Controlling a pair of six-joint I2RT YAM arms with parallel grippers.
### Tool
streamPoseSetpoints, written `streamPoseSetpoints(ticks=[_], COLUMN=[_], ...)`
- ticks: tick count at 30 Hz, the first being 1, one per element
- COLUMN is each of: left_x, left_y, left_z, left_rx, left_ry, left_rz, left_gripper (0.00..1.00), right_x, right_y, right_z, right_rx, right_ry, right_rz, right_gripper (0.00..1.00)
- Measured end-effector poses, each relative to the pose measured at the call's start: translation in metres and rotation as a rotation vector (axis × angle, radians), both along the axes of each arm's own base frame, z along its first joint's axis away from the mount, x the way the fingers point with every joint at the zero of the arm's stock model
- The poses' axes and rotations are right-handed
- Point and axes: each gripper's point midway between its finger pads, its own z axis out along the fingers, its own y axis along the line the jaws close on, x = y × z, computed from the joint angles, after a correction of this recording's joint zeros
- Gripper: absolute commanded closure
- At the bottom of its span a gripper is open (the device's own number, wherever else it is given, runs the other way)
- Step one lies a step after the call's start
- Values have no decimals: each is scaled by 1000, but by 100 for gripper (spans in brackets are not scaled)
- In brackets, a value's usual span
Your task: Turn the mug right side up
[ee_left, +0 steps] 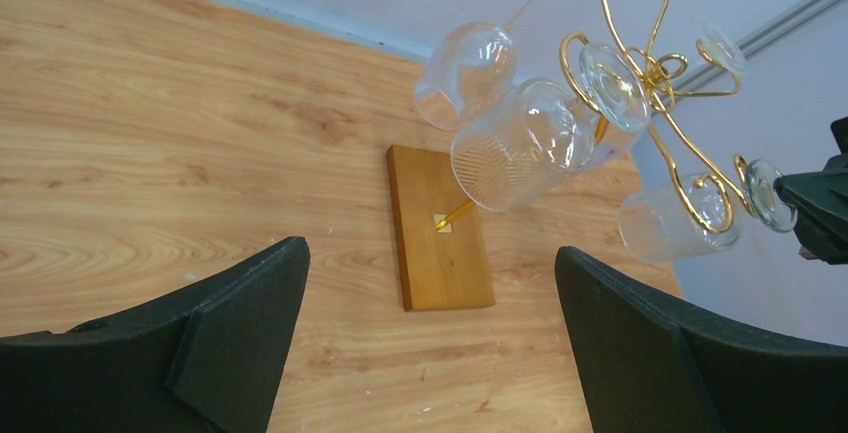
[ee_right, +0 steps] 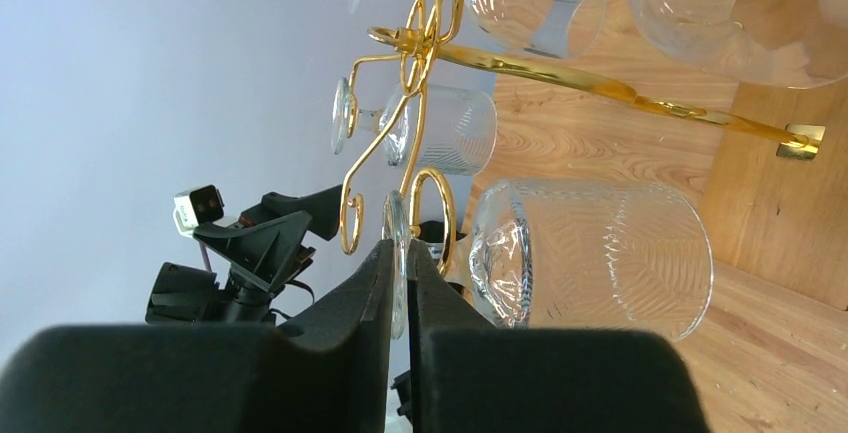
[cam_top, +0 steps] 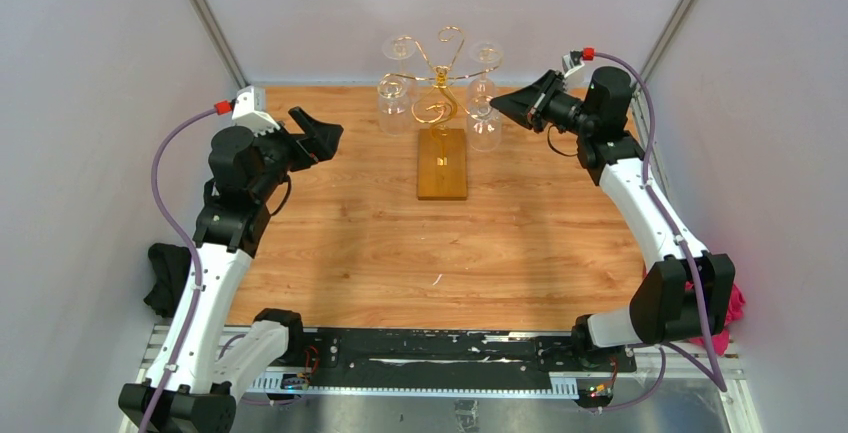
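The right gripper [ee_right: 400, 255] has its two black foam-padded fingers pressed almost together. The thin round foot of a clear ribbed stemmed glass [ee_right: 600, 253] sits edge-on in the slit between them, so the gripper appears to be pinching that foot. The glass hangs bowl-down from a curled arm on the right side of the gold wire rack [ee_right: 560, 75], at the far middle of the light wooden table [cam_top: 380, 253]. Nothing with a handle shows, so this hanging glass is judged to be the vessel the task calls a mug. Other clear glasses [ee_left: 470, 68] hang upside down close around it, and the rack stands on an oblong honey-coloured wooden base [cam_top: 442, 168]. The left gripper [ee_left: 430, 255] is spread wide, holds nothing, and hovers above the table to the rack's left, aimed at it.

The step in hand looks like lifting the glass off the rack. The next move calls for sliding the foot out along its wire slot without knocking the neighbours. The wrist must then roll to bring the rim upward before the glass is set down.
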Motion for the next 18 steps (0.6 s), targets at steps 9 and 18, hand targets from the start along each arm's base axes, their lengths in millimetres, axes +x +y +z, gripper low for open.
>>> streamPoseSetpoints(ticks=[9,18], left_x=[0,3], left_y=[0,-1], left_z=[0,0], left_rx=[-1,-8], left_ry=[-1,-2], left_rz=[0,0], left_gripper=[1,1], right_x=[-4,-6], right_y=[1,3], right_z=[10,12], right_rx=[25,30], right_ry=[-12,-19], right_rz=[11,22], right_gripper=[100,100])
